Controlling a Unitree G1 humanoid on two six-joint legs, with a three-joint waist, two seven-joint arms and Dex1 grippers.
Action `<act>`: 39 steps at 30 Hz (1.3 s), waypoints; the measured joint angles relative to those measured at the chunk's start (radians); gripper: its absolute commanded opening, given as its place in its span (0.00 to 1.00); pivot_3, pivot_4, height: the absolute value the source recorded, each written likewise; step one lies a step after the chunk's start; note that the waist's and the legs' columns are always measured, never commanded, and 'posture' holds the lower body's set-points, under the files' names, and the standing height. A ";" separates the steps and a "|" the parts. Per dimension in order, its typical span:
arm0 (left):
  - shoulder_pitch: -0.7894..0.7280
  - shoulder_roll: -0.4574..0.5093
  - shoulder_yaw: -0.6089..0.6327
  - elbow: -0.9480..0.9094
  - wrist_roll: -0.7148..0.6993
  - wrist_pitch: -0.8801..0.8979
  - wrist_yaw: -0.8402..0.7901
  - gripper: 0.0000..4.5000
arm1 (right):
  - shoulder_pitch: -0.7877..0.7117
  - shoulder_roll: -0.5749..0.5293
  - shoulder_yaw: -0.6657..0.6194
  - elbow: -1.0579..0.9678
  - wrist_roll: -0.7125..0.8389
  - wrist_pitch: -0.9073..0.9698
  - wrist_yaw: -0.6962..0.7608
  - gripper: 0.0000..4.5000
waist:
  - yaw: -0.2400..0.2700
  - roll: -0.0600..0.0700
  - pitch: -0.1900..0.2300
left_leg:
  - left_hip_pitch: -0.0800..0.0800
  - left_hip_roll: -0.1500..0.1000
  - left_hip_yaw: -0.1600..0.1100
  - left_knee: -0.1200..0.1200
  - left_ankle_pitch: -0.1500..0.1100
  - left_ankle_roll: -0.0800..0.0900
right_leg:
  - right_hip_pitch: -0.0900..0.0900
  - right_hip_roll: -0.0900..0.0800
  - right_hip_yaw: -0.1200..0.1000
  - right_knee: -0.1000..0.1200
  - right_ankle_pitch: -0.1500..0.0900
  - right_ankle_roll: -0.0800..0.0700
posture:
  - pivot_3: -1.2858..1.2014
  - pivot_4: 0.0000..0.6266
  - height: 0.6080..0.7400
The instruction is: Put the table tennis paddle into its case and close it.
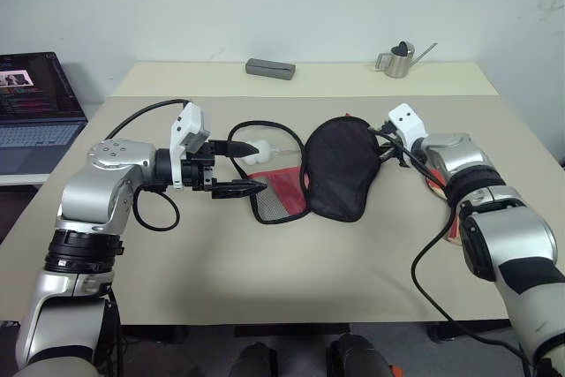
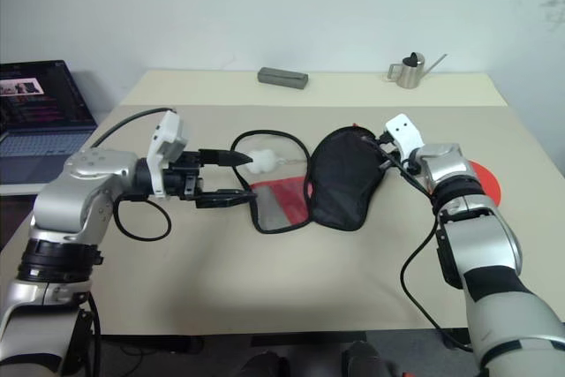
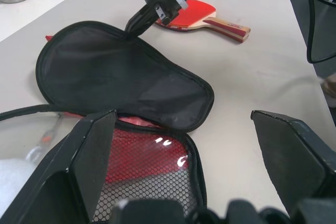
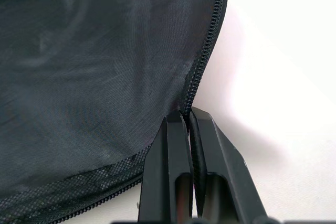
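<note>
The case lies unzipped in the middle of the table, its black flap [image 1: 337,169] raised off the red mesh half [image 1: 282,193]. My right gripper [image 1: 386,149] is shut on the flap's zip edge [image 4: 207,40] and holds that side up. At the case's left, my left gripper [image 1: 247,167] stands open, fingers above and below the red half's rim, near the white pom-pom [image 1: 252,152]. The table tennis paddle [image 3: 194,13] lies flat on the table beyond my right arm, red face up, its wooden handle [image 3: 227,27] pointing away from the case; its red edge [image 2: 484,184] peeks out beside my right forearm.
A grey block [image 1: 269,68] and a small metal watering can [image 1: 402,59] stand at the table's [image 1: 265,280] far edge. An open laptop [image 1: 35,108] sits on a lower surface to the left. Black cables loop from both wrists over the table.
</note>
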 measured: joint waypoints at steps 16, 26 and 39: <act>-0.011 -0.008 -0.004 0.003 0.004 -0.003 0.020 1.00 | -0.037 0.026 0.018 0.060 -0.078 -0.077 -0.050 0.00 | 0.000 0.000 0.000 | 0.000 0.000 0.000 0.000 0.000 0.000 | -0.001 0.000 0.000 0.000 0.000 0.000 | 0.52 0.24 1.00; -0.021 -0.017 -0.020 0.010 0.005 -0.019 0.021 1.00 | -0.047 0.028 0.016 0.069 -0.094 -0.113 -0.097 0.51 | 0.000 0.000 0.000 | -0.001 0.000 0.001 0.000 0.000 0.000 | -0.002 0.000 0.001 0.001 0.000 0.000 | 0.52 0.24 1.00; -0.026 -0.031 -0.022 0.018 0.005 -0.026 0.019 1.00 | -0.076 -0.015 -0.093 -0.006 -0.003 -0.071 -0.067 0.99 | 0.000 0.000 0.000 | -0.001 0.000 0.001 0.000 0.000 0.000 | -0.003 0.000 0.001 0.001 0.000 0.000 | 0.52 0.24 1.00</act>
